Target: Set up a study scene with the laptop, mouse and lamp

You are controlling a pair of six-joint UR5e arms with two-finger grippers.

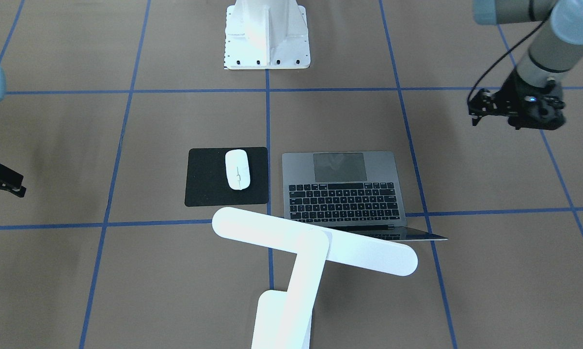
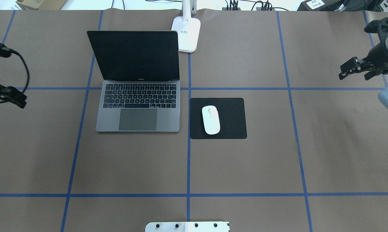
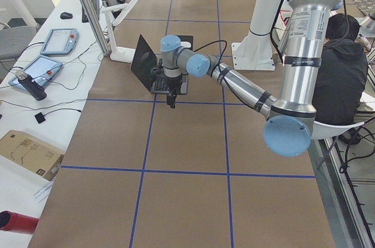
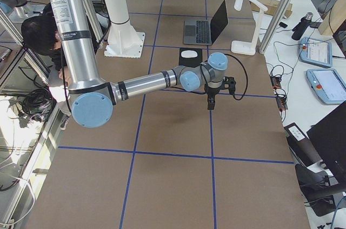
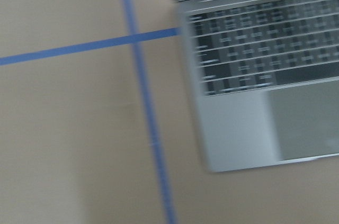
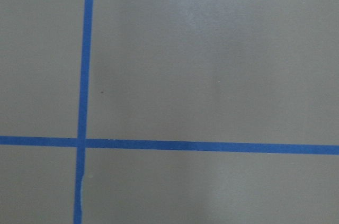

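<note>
Lamp (image 1: 315, 247) head looms nearest, past the open laptop (image 1: 342, 191) (stiff, fragile screen, I'd grab its base edges); slick mouse (image 1: 237, 169) sits on the mat (image 1: 204, 179) beside it; left gripper (image 1: 478, 109) and right gripper (image 2: 353, 69) hang aside, both open

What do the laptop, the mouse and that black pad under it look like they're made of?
The laptop: probably metal, an even matte grey shell. The mouse: likely glossy white plastic, with soft highlights. The black pad: perhaps fabric or foam rubber, flat, dull, no shine.
</note>
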